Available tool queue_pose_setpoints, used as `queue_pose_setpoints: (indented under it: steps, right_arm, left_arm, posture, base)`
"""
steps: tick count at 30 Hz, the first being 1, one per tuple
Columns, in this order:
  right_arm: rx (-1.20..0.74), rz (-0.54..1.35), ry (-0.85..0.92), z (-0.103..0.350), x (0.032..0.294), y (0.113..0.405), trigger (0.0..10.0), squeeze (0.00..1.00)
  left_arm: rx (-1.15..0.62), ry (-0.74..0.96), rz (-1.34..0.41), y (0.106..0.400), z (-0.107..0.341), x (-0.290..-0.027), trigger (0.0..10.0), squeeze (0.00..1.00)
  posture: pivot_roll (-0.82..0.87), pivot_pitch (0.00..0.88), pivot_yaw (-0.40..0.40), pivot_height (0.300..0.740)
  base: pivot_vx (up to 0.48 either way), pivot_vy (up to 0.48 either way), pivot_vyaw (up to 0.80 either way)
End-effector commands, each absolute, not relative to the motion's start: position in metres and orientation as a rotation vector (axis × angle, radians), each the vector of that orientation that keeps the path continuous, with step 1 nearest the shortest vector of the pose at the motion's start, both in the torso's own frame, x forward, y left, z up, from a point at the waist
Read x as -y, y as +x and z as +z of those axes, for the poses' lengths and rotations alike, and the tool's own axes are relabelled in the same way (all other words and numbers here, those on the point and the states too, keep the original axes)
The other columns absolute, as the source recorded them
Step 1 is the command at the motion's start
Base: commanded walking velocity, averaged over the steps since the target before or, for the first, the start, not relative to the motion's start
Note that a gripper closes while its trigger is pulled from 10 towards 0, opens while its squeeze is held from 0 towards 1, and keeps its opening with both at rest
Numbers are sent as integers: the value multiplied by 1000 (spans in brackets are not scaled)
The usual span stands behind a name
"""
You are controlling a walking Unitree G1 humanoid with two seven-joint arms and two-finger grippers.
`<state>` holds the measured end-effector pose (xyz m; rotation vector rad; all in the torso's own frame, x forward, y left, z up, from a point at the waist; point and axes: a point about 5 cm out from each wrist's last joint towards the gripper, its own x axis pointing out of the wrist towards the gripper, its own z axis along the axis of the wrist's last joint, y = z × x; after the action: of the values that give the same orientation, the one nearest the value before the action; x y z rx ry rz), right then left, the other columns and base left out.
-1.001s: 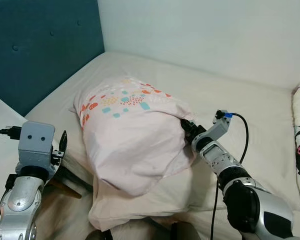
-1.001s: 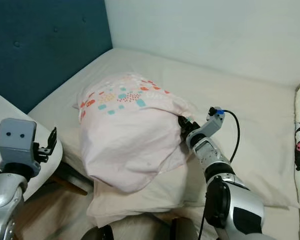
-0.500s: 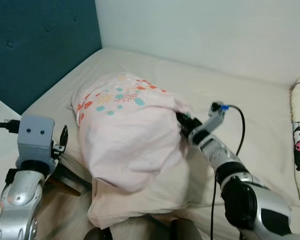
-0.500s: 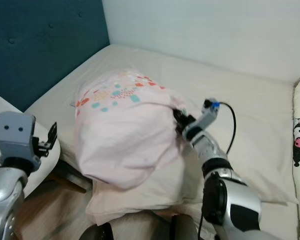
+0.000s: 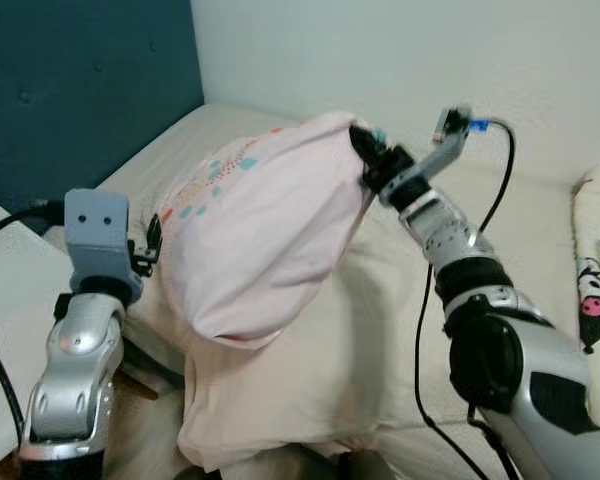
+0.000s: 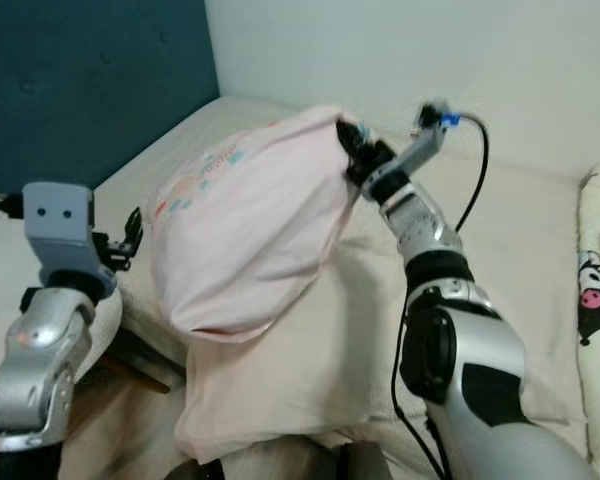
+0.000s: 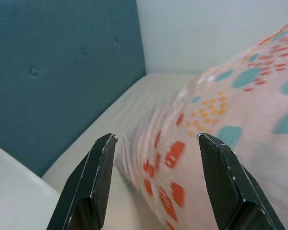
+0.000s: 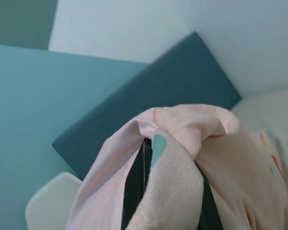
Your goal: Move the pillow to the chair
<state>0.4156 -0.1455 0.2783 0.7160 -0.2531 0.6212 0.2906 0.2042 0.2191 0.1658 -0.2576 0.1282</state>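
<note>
A pale pink pillow [image 5: 265,230] printed with red and teal patches hangs tilted above the bed. My right gripper [image 5: 363,148] is shut on its upper right corner and holds that end high; in the right wrist view the pink cloth [image 8: 177,163] folds over the dark fingers [image 8: 134,182]. The pillow's lower end droops toward a second cream pillow [image 5: 310,390] lying underneath. My left gripper [image 5: 152,240] is open at the pillow's lower left end. The left wrist view has the patterned pillow [image 7: 221,124] just beyond its two spread fingers [image 7: 98,177].
The cream bed [image 5: 540,230] runs along a white wall, with a teal padded headboard [image 5: 70,90] at the left. A white rounded surface [image 5: 10,320] sits at the lower left. A cartoon-printed cushion [image 5: 598,270] lies at the right edge.
My right gripper has risen and lifted the pillow's corner well off the bed. My left gripper has come up beside the pillow's left end.
</note>
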Motion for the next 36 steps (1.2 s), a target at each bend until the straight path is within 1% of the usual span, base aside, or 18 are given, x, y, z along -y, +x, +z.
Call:
queue_pose_setpoints:
  steps: [1,9,14,18,20,25,26,29,30,32,33,35,36]
  right_arm:
    - [450,667,707,328,157,411,0,0]
    - [514,698,688,344,158,407,0,0]
    - [587,710,704,360,163,402,0,0]
    - [610,753,699,368,159,399,0,0]
    - [619,781,691,372,155,398,0,0]
    - [647,933,636,385,127,388,0,0]
    - [647,933,636,385,127,388,0,0]
    - [653,968,617,384,115,385,0,0]
    - [653,968,617,384,115,385,0,0]
    - [660,1005,587,381,104,381,0,0]
    - [660,1005,587,381,104,381,0,0]
    - [664,1056,573,379,96,377,0,0]
    - [664,1056,573,379,96,377,0,0]
  left_arm:
    - [269,139,161,294,218,-207,10000,0]
    - [292,125,178,299,222,-207,10000,0]
    - [283,121,174,301,216,-204,10000,0]
    - [285,121,170,303,215,-202,10000,0]
    - [288,122,168,303,216,-201,10000,0]
    - [296,138,173,306,214,-199,10000,0]
    - [296,138,173,306,214,-199,10000,0]
    - [297,138,179,306,213,-199,10000,0]
    - [297,138,179,306,213,-199,10000,0]
    - [298,139,191,305,213,-201,10000,0]
    - [298,139,191,305,213,-201,10000,0]
    - [302,148,208,305,214,-205,10000,0]
    - [302,148,208,305,214,-205,10000,0]
  posture:
    - [-10,0,-91,675]
    - [-5,0,-90,700]
    - [-6,0,-81,725]
    - [-4,0,-83,735]
    - [-4,0,-83,740]
    - [2,0,-91,740]
    - [2,0,-91,740]
    - [4,0,-93,740]
    - [4,0,-93,740]
    - [6,0,-97,740]
    - [6,0,-97,740]
    - [10,0,-100,740]
    - [10,0,-100,740]
  base:
    - [0,0,0]
    - [0,0,0]
    - [0,0,0]
    - [0,0,0]
    - [0,0,0]
    - [0,0,0]
    - [0,0,0]
    - [0,0,0]
    - [0,0,0]
    - [0,0,0]
    - [0,0,0]
    - [0,0,647]
    - [0,0,794]
